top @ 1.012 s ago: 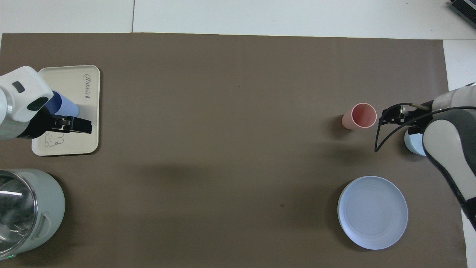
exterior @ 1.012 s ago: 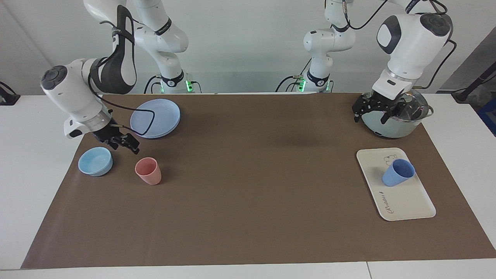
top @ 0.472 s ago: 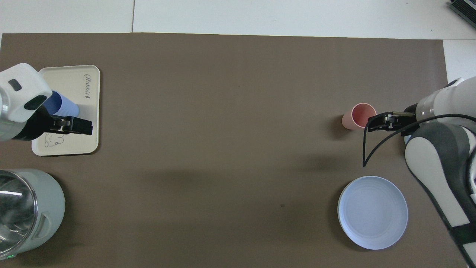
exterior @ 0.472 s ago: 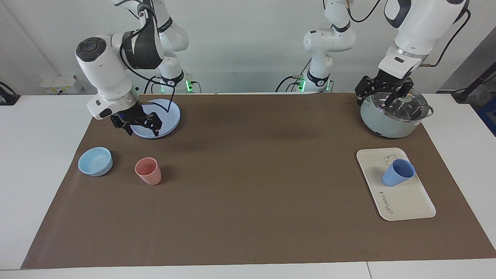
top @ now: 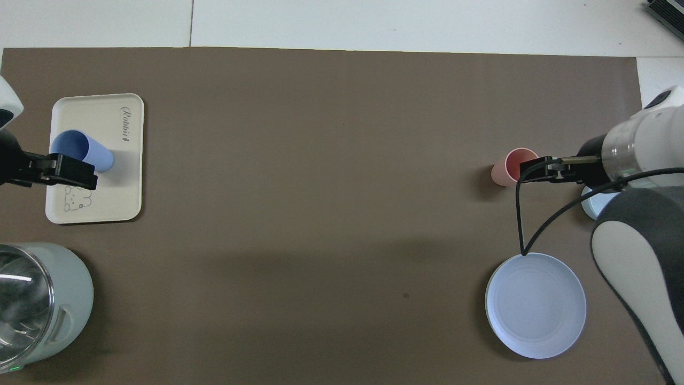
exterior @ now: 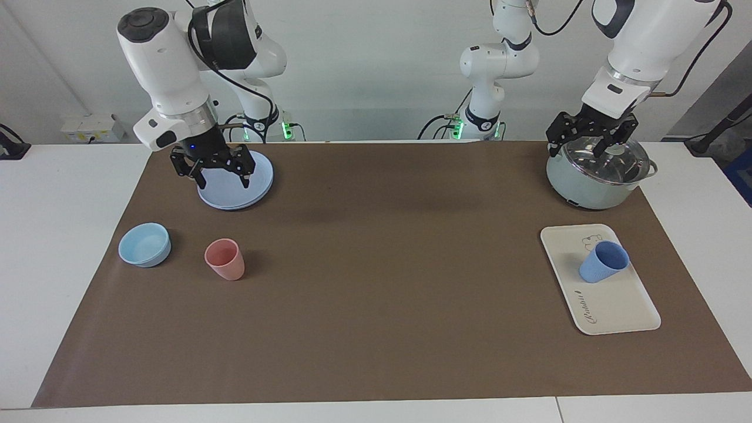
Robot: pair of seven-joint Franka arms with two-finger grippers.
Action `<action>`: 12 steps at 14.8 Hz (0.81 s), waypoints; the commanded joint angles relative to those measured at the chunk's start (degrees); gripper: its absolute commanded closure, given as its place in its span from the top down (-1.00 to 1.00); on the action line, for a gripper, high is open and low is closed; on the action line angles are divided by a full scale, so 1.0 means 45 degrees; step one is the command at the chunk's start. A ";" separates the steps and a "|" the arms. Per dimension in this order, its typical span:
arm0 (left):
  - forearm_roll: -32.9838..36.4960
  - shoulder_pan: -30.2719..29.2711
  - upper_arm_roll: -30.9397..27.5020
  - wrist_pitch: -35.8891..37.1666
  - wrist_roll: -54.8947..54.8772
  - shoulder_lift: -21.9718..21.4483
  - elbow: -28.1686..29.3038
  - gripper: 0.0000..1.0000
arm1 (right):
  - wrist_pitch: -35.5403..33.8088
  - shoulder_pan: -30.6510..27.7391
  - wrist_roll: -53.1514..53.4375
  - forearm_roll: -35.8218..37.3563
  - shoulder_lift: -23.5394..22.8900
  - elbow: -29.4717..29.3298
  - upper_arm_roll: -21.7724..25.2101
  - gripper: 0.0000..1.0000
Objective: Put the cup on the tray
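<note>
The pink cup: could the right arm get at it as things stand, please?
Probably yes. The right gripper hangs open and empty near the pink cup, which stands upright on bare mat, apart from the light-blue bowl.

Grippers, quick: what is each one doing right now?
Left gripper: open, empty, near the tray.
Right gripper: open, empty, near the pink cup.

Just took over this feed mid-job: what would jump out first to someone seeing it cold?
The cup stands on the tray at the left arm's end of the table, with nothing gripping it. Both grippers are raised and open: the left gripper near the tray, the right gripper near the pink cup.
</note>
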State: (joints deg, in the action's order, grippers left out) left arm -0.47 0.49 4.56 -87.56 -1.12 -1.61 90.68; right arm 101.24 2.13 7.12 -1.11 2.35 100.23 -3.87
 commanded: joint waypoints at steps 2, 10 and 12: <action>-0.0247 -0.0012 -0.0096 0.0140 -0.0123 0.0007 -0.0073 1.00 | -0.1365 -0.0024 -0.0255 0.0695 -0.1129 -0.2389 0.0021 1.00; -0.0227 -0.0050 -0.0077 0.0140 -0.0065 0.0007 -0.0053 1.00 | -0.1462 -0.0491 -0.0235 0.0696 -0.0718 -0.2409 0.0255 1.00; -0.0227 -0.0070 -0.0077 0.0179 -0.0065 -0.0013 0.0025 1.00 | -0.1345 -0.0493 -0.0177 0.0696 -0.0699 -0.2409 0.0236 1.00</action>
State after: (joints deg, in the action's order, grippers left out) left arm -0.75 0.46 4.36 -87.53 -1.12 -1.58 90.70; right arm 95.92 0.56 7.12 0.86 -1.12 89.90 -2.34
